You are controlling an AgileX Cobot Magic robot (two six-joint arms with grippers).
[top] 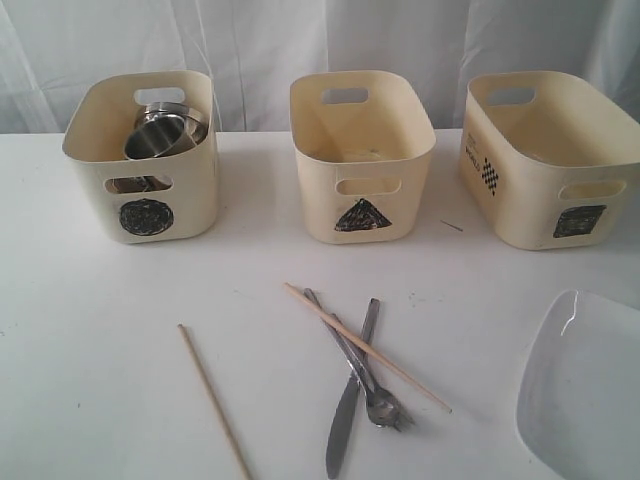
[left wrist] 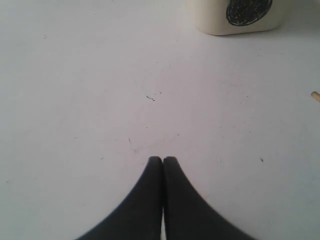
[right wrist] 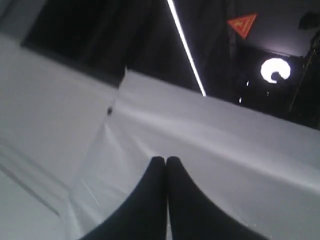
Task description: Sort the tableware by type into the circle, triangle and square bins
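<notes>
While left claw [left wrist: 162, 159] and right claw [right wrist: 165, 159] sit closed, empty, steel cups [top: 160, 135] seemingly fill the circle bin [top: 195, 180] ahead of the left claw; cutlery [top: 352, 365], chopsticks [top: 213, 400], plate [top: 585, 390] wait.

Bins [top: 330, 150] matt cream plastic; cups [top: 160, 137], knife [top: 340, 436], fork [top: 385, 410] shiny steel; chopsticks [top: 213, 398] bare wood; plate [top: 585, 400] glossy white.

Cream all three, each with a black scribble: circle bin [top: 95, 200] at 10 o'clock, triangle bin [top: 320, 200] at 12, square bin [top: 520, 195] at 2 (plus a black-and-white checker patch [top: 488, 175] on its side). Silvery-grey cups [top: 160, 135], knife [top: 345, 420] and fork [top: 385, 405]; pale tan chopsticks [top: 365, 346]; white plate [top: 585, 400] at 4; white table [top: 100, 320].
</notes>
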